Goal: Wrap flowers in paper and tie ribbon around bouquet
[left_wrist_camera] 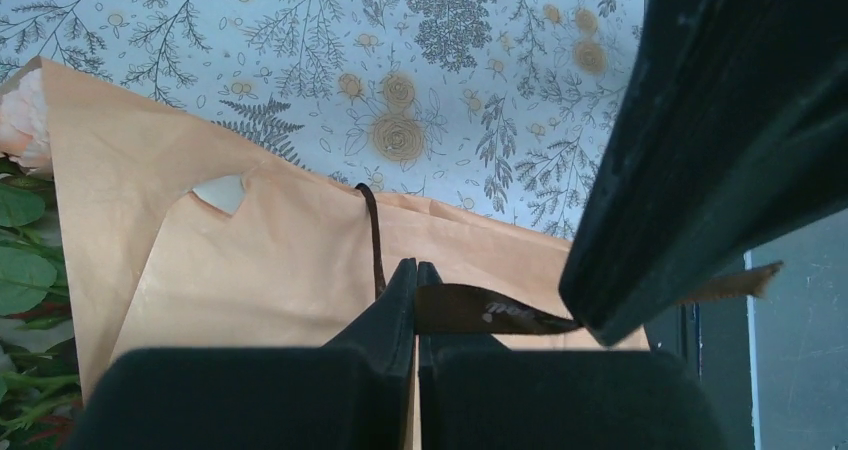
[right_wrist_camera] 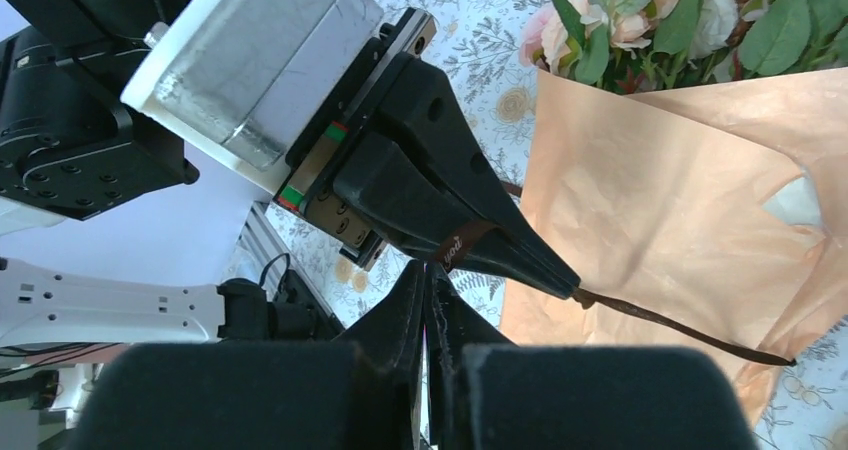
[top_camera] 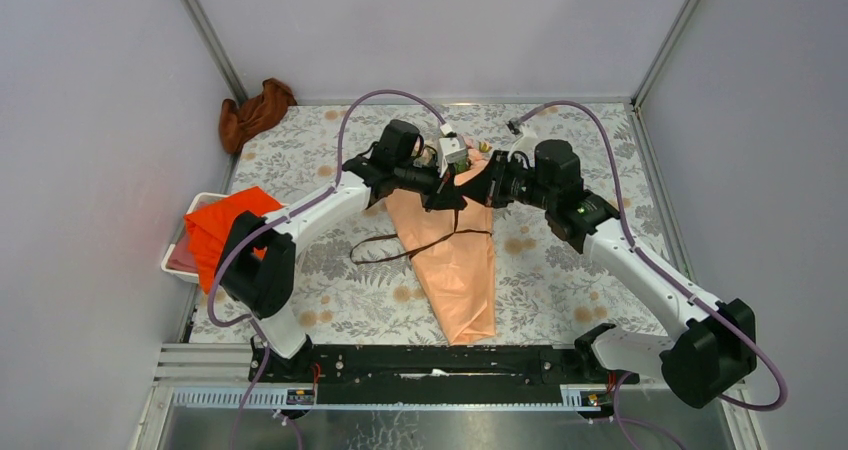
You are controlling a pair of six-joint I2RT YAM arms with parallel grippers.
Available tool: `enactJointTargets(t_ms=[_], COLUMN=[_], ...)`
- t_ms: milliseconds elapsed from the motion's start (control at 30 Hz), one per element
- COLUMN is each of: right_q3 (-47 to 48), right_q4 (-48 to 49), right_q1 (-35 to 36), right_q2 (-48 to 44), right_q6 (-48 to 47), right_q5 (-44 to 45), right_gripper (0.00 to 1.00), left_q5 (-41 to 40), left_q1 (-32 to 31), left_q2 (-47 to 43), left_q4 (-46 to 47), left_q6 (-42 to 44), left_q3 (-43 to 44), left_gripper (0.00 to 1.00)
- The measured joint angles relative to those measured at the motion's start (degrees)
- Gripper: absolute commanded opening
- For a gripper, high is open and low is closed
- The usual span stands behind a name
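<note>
**Q:** Where does the bouquet [top_camera: 455,270] lie?
**A:** At mid-table, on the flower-patterned table cover [top_camera: 560,260]. The tip of the cone points toward the arm bases. The flowers [right_wrist_camera: 680,20] are at the far end, with pink blooms and green leaves showing past the paper's edge. The paper [right_wrist_camera: 650,200] is peach-orange and creased, and it has one small hole near a fold.

**Q:** And the ribbon [left_wrist_camera: 480,312]?
**A:** It is a dark brown strip that crosses the cone. One loop trails onto the cover on the cone's left side. Over the upper part of the cone it runs up to both grippers.

**Q:** How do the grippers stand?
**A:** The left gripper [left_wrist_camera: 416,270] has its jaws pressed together on the ribbon, which leaves the seam sideways. The right gripper [right_wrist_camera: 428,275] is likewise clamped, its tips meeting the printed stretch of ribbon. A frayed end shows beyond its finger. The two grippers are tip to tip, near the blooms.

**Q:** What else is on the table?
**A:** A bright orange cloth [top_camera: 225,225] lies in a white bin [top_camera: 172,262] at the left edge. A brown cloth [top_camera: 255,115] is bunched in the far left corner.
</note>
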Motion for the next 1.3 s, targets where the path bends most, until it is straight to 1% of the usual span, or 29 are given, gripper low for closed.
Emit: enactJointTargets(t_ms=[33,100,200,300,333,367,400,467,600,667,700,733,767,833,867,900,933,1000,1033,1067,1100,1200,1300], right_q3=[0.0,0.0,-0.9,-6.3,-9.5,-12.8,-14.7,-18.4,-20.6,-20.8,-20.8,-20.7,-20.5,-19.4,-18.7,-18.3,-18.1,-18.1,-18.1,-18.0,-18.0,-17.7,-17.3], right_q4=[-0.2,-1.4,-2.5,0.6,3.3,6.4,8.3,14.1,23.5,27.1,29.7,31.4,33.5,37.1,38.6,39.6,40.1,40.5,40.7,40.7,40.5,39.0,37.6], right_q1=[0.0,0.0,0.0,0.0,0.0,0.0,0.0,0.1,1.1,2.0,2.5,2.9,3.1,3.5,3.6,3.6,3.6,3.7,3.7,3.7,3.7,3.7,3.7], right_q2=[-0.1,-0.9,-4.0,-9.2,-10.6,-10.9,-10.5,-6.7,5.7,9.2,10.7,11.9,13.2,16.5,18.3,19.6,20.5,20.8,20.7,20.6,20.5,19.9,19.8], right_q6=[-0.6,-2.3,-6.9,-11.9,-13.2,-14.1,-14.4,-14.7,-14.4,-14.1,-13.8,-13.6,-13.3,-12.3,-11.5,-11.1,-10.1,-9.4,-9.1,-9.0,-8.9,-8.8,-8.6], right_q5=[0.5,1.8,5.5,8.1,8.2,8.0,7.5,5.6,3.4,2.7,2.5,2.3,2.2,1.8,1.5,1.1,1.3,2.0,2.7,2.9,3.4,4.0,4.1], right_gripper=[0.27,0.42,0.55,0.63,0.69,0.78,0.81,0.83,0.83,0.79,0.75,0.67,0.56,0.17,0.02,0.0,0.0,0.0,0.0,0.0,0.0,0.0,0.0], left_q5=[0.1,0.0,-0.5,-1.1,-1.2,-1.3,-1.3,-1.3,-1.3,-1.4,-1.4,-1.4,-1.5,-1.6,-1.7,-2.3,-2.3,-2.9,-4.2,-5.3,-7.1,-12.0,-17.7], left_q1=[0.0,0.1,0.7,1.5,1.8,1.9,2.0,2.3,2.3,2.3,2.3,2.3,2.3,2.3,2.3,2.3,2.5,2.9,3.2,3.3,3.7,6.1,11.4], left_q2=[0.0,-0.1,-0.8,-1.5,-1.6,-1.6,-1.6,-1.6,-1.6,-1.6,-1.6,-1.6,-1.6,-1.6,-1.6,-1.6,-1.6,-1.6,-1.6,-1.6,-1.6,-1.8,-3.1], left_q4=[0.2,0.5,0.8,1.0,1.3,1.5,1.8,2.0,2.3,2.3,2.3,2.3,2.3,2.3,2.3,2.4,2.4,2.1,1.1,-0.1,-2.1,-7.7,-10.7], left_q6=[-0.2,-0.6,-1.9,-3.6,-4.2,-4.6,-5.1,-5.8,-6.6,-6.6,-6.6,-6.6,-6.6,-6.8,-6.9,-7.0,-7.2,-7.4,-7.8,-7.1,-6.8,-4.8,-2.3], left_q3=[0.0,-0.2,-1.1,-1.6,-1.6,-1.6,-1.6,-1.6,-1.6,-1.7,-1.8,-1.8,-1.8,-1.8,-1.8,-1.8,-1.8,-1.8,-1.6,-1.3,-0.6,0.7,-2.2], left_gripper=[0.0,0.0,0.0,0.0,0.0,0.0,0.0,0.0,0.0,0.0,0.0,0.0,0.0,0.0,0.0,0.0,0.05,0.48,0.61,0.67,0.71,0.77,0.8])
